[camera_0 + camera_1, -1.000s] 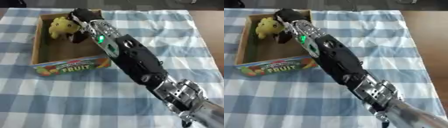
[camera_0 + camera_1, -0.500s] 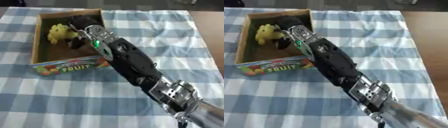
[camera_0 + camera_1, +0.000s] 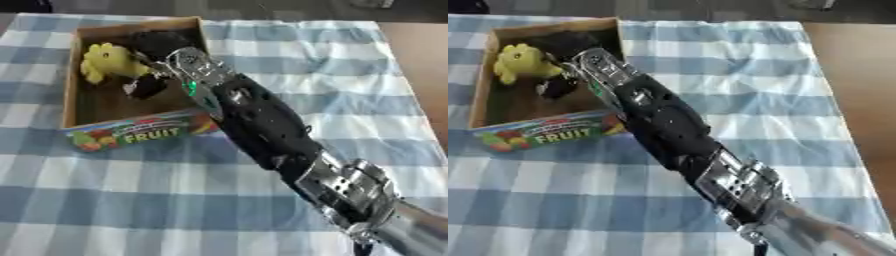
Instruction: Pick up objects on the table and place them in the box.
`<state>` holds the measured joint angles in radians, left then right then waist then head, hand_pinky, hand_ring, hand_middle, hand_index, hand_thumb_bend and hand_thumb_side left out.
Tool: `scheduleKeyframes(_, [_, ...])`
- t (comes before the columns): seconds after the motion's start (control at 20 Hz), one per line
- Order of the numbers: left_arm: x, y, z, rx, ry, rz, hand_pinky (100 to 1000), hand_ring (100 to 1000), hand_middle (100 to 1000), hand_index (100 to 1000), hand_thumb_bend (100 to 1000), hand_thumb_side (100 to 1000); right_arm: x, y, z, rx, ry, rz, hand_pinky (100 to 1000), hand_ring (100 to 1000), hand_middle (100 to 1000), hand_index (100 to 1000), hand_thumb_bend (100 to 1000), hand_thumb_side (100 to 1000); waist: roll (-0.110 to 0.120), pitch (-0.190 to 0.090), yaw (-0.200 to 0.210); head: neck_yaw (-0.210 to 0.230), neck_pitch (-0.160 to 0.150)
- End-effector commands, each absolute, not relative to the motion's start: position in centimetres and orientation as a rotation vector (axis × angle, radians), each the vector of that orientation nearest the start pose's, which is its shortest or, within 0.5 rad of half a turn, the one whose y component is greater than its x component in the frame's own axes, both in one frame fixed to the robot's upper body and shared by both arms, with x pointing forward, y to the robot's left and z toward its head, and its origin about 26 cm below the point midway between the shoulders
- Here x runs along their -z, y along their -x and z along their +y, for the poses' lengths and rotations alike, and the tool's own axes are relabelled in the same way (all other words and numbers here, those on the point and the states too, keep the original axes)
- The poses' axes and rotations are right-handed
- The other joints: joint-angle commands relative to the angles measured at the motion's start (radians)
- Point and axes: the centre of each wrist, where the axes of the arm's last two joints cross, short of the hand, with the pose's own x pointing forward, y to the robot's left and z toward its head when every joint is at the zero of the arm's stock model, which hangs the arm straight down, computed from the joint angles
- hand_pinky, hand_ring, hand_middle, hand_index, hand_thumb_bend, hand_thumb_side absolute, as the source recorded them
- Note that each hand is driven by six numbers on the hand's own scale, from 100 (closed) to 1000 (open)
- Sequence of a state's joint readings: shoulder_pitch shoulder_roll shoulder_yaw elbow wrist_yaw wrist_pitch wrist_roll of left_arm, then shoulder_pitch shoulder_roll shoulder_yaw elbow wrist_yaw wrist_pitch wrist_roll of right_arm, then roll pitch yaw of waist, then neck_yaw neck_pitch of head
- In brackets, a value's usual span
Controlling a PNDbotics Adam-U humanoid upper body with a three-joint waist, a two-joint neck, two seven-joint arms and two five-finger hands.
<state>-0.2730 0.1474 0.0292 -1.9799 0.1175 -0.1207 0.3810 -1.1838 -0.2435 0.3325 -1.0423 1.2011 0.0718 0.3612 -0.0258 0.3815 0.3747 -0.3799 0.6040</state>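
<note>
The right arm reaches from the tabletop's near right corner across the blue checked cloth (image 3: pixel 350 90) into the FRUIT box (image 3: pixel 131 132) at the far left. The right hand (image 3: pixel 149 82), lower than a second ago, has its fingers curled above the box floor, beside the yellow toy (image 3: pixel 105 62); release looks close

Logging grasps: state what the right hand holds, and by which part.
Cannot be told. The right hand is down inside the box beside the yellow toy; whether its fingers grip it is hidden.
</note>
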Motion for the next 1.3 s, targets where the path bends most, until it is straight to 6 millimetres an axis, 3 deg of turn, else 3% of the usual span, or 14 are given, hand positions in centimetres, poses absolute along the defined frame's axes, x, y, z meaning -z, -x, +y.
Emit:
scheduleKeyframes(0.05, [-18.4, -29.9, 24.2, -0.323, -0.090, -2.366, 685, 606, 605, 878, 100, 673, -31.5, -45.3, -10.9, -1.528, 1.315, -1.645, 860, 890, 755, 968, 647, 815, 0.007, -0.026, -0.002, 0.007, -0.003])
scheduleKeyframes(0.25, [-18.3, -29.8, 24.3, -0.323, -0.097, -2.363, 686, 605, 605, 878, 100, 673, -33.3, -44.5, -11.8, -1.461, 1.264, -1.699, 873, 901, 763, 983, 669, 891, 0.007, -0.029, -0.004, 0.012, -0.001])
scheduleKeyframes(0.6, [-18.2, -29.8, 24.4, -0.327, -0.110, -2.358, 686, 605, 606, 878, 100, 674, -36.5, -42.4, -14.2, -1.325, 1.222, -1.830, 877, 898, 751, 977, 645, 923, 0.007, -0.030, -0.019, 0.030, 0.002])
scheduleKeyframes(0.8, [-18.1, -29.8, 24.6, -0.333, -0.123, -2.356, 686, 605, 606, 877, 100, 673, -38.4, -40.1, -16.0, -1.241, 1.226, -1.926, 874, 891, 742, 963, 616, 922, 0.010, -0.031, -0.030, 0.040, 0.005])
scheduleKeyframes(0.85, [-18.1, -29.7, 24.6, -0.335, -0.126, -2.355, 686, 605, 606, 877, 100, 673, -39.0, -39.4, -16.5, -1.216, 1.226, -1.956, 872, 887, 737, 958, 591, 924, 0.012, -0.032, -0.034, 0.044, 0.005])
scheduleKeyframes(0.95, [-18.1, -29.7, 24.7, -0.338, -0.133, -2.354, 686, 605, 606, 877, 100, 673, -40.0, -37.7, -17.6, -1.151, 1.225, -2.020, 863, 875, 720, 941, 455, 924, 0.014, -0.033, -0.041, 0.051, 0.008])
scheduleKeyframes(1.0, [-18.0, -29.7, 24.7, -0.339, -0.135, -2.353, 686, 605, 606, 877, 100, 672, -40.3, -36.9, -18.0, -1.116, 1.223, -2.048, 855, 865, 704, 927, 322, 895, 0.015, -0.033, -0.044, 0.054, 0.009])
scheduleKeyframes(1.1, [-18.0, -29.7, 24.8, -0.343, -0.142, -2.351, 686, 604, 606, 876, 100, 672, -40.8, -34.9, -19.1, -1.043, 1.214, -2.114, 831, 840, 675, 892, 149, 703, 0.019, -0.035, -0.052, 0.063, 0.011])
scheduleKeyframes(1.3, [-17.8, -29.6, 24.9, -0.348, -0.148, -2.346, 686, 605, 606, 876, 100, 672, -40.3, -31.8, -20.6, -0.943, 1.159, -2.235, 823, 819, 642, 846, 100, 633, 0.027, -0.039, -0.072, 0.074, 0.015])
